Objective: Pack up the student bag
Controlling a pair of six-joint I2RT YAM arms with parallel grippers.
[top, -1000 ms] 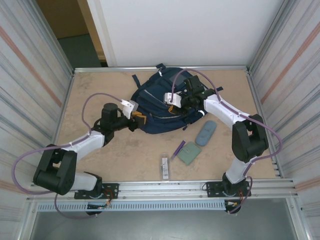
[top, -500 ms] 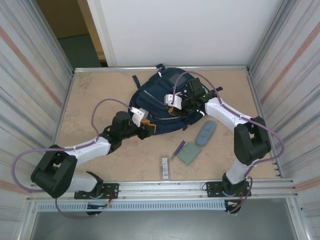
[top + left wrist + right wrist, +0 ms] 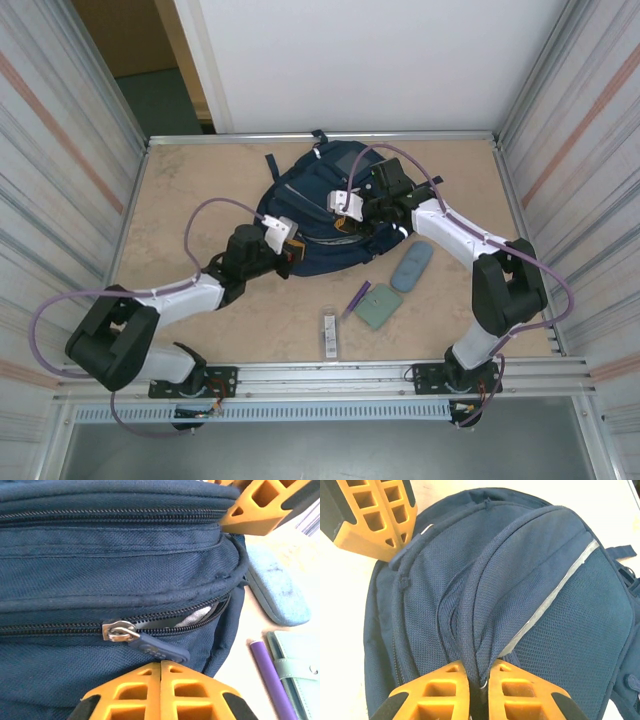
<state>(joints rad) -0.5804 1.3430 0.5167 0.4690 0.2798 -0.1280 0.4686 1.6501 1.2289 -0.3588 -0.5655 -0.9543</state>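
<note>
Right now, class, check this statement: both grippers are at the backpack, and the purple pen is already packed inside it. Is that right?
Not quite. The purple pen is not packed: the top view shows it lying on the table beside the green wallet. The rest holds: the left gripper and the right gripper are both at the backpack.

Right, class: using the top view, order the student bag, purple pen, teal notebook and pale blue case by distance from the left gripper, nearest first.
1. student bag: left gripper shut at its near edge.
2. purple pen: on the table, to its right.
3. teal notebook: just beyond the pen.
4. pale blue case: farthest right, beside the bag.
</note>
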